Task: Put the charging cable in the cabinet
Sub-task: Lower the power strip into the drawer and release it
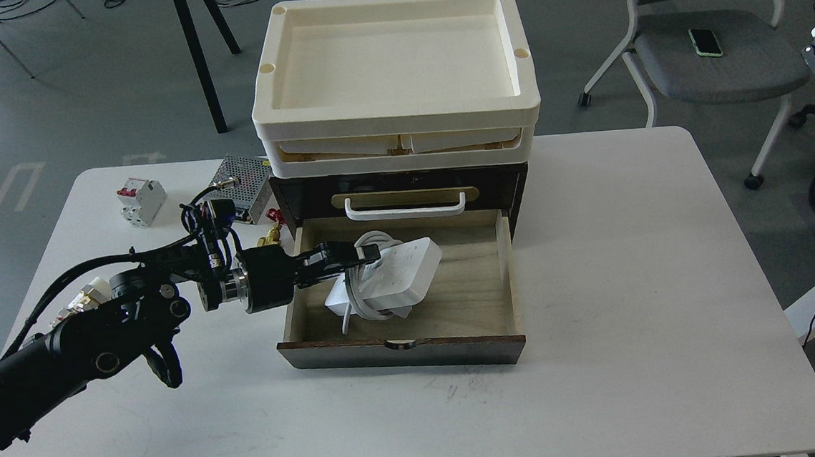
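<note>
The left gripper [366, 251] reaches over the left wall of the cabinet's [397, 186] pulled-out bottom drawer [469, 289], fingers pinched on the cord of the charging cable [396, 276]. The cable sits tilted inside the drawer, toward its left half, with bare wood open to the right. A cream tray [285, 122] overhangs the cabinet top. The table [633, 277] lies open on the right.

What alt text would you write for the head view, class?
The left claw holds the charging cable over the open bottom drawer of the cabinet, on a white table. A cream tray sits on top of the cabinet.
</note>
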Tool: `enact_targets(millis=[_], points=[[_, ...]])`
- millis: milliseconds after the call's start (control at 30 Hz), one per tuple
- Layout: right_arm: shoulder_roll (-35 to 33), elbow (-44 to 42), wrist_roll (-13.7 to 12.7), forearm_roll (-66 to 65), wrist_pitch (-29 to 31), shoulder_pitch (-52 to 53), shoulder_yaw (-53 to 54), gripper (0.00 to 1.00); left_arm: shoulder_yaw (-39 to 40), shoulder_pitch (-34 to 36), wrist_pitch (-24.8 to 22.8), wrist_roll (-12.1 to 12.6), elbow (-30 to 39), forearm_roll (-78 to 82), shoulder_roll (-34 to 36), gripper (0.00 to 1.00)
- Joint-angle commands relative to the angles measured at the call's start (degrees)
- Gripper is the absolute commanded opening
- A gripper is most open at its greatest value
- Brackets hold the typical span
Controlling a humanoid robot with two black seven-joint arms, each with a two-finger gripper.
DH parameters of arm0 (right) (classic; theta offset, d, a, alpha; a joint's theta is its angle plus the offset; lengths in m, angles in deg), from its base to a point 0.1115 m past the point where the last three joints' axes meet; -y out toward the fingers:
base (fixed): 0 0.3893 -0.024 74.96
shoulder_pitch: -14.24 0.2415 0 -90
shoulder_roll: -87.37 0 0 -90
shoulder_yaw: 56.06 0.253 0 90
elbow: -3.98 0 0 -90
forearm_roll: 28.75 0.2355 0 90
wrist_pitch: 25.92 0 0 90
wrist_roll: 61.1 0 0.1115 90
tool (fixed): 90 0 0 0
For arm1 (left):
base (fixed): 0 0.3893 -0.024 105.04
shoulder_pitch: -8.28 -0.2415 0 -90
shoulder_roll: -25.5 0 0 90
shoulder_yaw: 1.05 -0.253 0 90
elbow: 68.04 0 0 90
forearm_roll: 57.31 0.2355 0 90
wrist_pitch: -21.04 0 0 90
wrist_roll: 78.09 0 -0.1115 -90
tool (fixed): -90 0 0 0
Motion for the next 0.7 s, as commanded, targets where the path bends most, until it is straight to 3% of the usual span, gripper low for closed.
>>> enact_targets(millis=[0,133,233,400,500,667], points=[[-0.02,-0.07,0.0,0.02,0.0,-0.14,0.08,1.0,0.13,0.0,0.0,0.0,-1.71,-0.21,-2.46,0.04],[-0.11,-0.07,0.0,0.02,0.0,-0.23,0.08,1.0,0.13,0.0,0.0,0.0,-3.2,-0.47,-4.22,0.08],[-0.11,-0.07,0.0,0.45,0.0,-0.4,0.17,1.0,0.12,-0.87,0.0,0.0,-3.21,-0.3,-5.02,0.17],[-0.02,-0.07,0.0,0.46,0.0,-0.4,0.17,1.0,0.21,-1.32,0.0,0.0,-3.21,-0.47,-4.93,0.44],[0.07,0.02,0.0,0.46,0.0,-0.49,0.17,1.0,0.21,-1.32,0.0,0.0,-3.21,-0.47,-4.93,0.75],[-0.02,0.02,0.0,0.46,0.0,-0.49,0.17,1.0,0.65,-1.4,0.0,0.0,-3.29,-3.71,-4.58,0.87]])
